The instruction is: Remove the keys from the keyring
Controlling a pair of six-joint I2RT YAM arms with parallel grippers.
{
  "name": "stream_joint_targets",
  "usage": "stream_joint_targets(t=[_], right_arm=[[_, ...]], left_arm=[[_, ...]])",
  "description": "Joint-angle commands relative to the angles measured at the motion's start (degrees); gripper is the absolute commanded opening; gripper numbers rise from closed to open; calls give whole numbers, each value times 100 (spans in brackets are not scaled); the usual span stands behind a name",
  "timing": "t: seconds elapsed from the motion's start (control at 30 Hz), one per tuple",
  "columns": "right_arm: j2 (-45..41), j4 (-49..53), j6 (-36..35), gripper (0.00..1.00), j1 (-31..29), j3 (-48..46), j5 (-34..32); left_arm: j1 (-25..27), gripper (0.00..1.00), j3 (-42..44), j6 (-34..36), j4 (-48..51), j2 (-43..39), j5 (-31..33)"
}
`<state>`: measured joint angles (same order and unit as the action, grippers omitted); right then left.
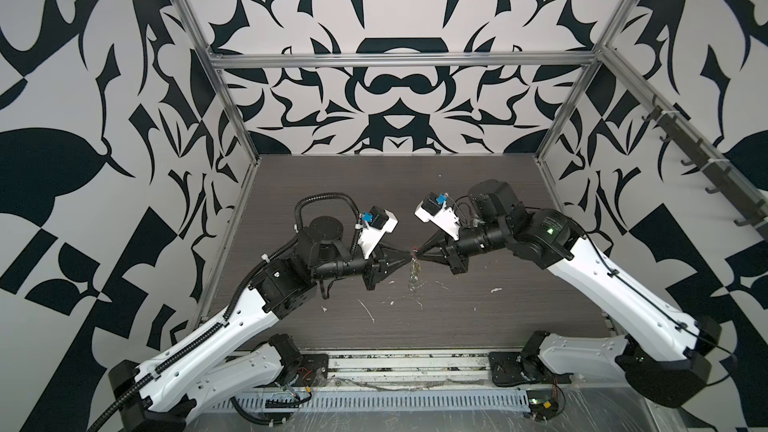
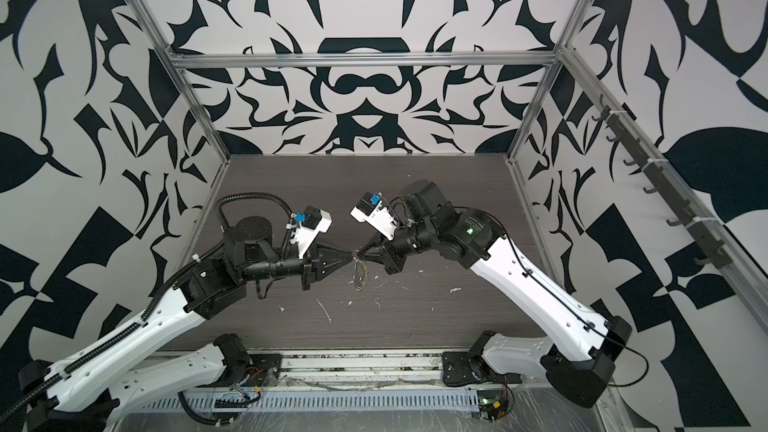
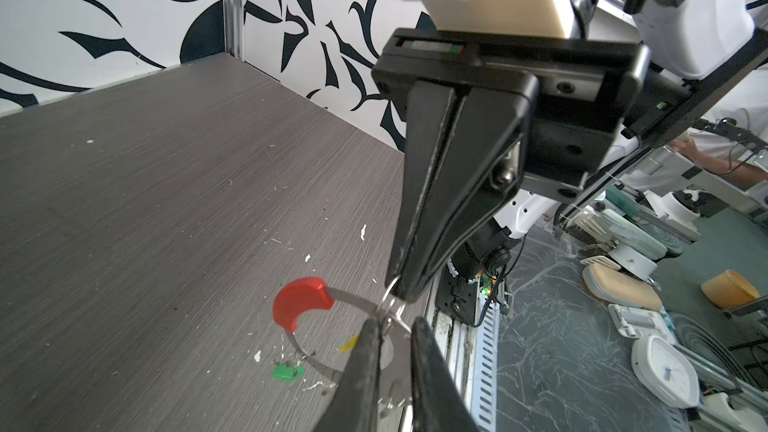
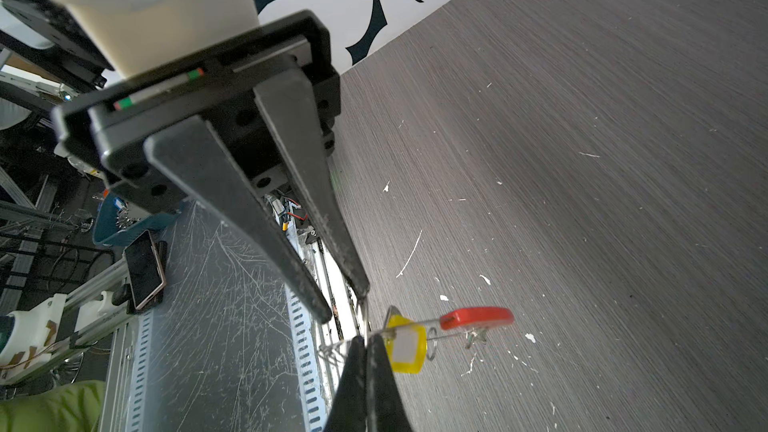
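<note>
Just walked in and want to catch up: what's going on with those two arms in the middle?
The two arms meet over the table at a keyring. The right claw is shut on its wire, so the loop hangs from it. The left claw, its jaws narrowly apart, sits right beside it around the small rings. The green key and the yellow key both hang on the loop; neither is off yet.

We see a dark grey wood-grain table [image 1: 374, 184]. Small white scraps [image 1: 494, 290] lie scattered over its near half, mostly around the middle. One long white sliver [image 1: 368, 311] lies toward the near left.
</note>
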<state>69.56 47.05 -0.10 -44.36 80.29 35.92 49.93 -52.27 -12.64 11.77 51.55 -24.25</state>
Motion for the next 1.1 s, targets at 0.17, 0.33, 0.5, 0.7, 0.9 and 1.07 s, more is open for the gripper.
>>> stream_joint_targets(t=[0.17, 0.33, 0.5, 0.7, 0.9, 1.07], right_arm=[[84, -130, -235, 0, -99, 298, 411], [124, -126, -251, 0, -134, 313, 472], [120, -58, -307, 0, -195, 342, 422], [40, -64, -289, 0, -205, 286, 337], [58, -120, -280, 0, -206, 300, 407], [-8, -167, -278, 0, -208, 285, 383]], left_arm=[[24, 26, -172, 16, -158, 20, -175], [22, 29, -192, -2, -186, 69, -347], [25, 33, -201, -9, -76, 62, 25], [25, 41, -5, -15, -258, -433, 654], [25, 38, -90, -79, -187, -267, 228], [25, 37, -130, -65, -216, -116, -347]])
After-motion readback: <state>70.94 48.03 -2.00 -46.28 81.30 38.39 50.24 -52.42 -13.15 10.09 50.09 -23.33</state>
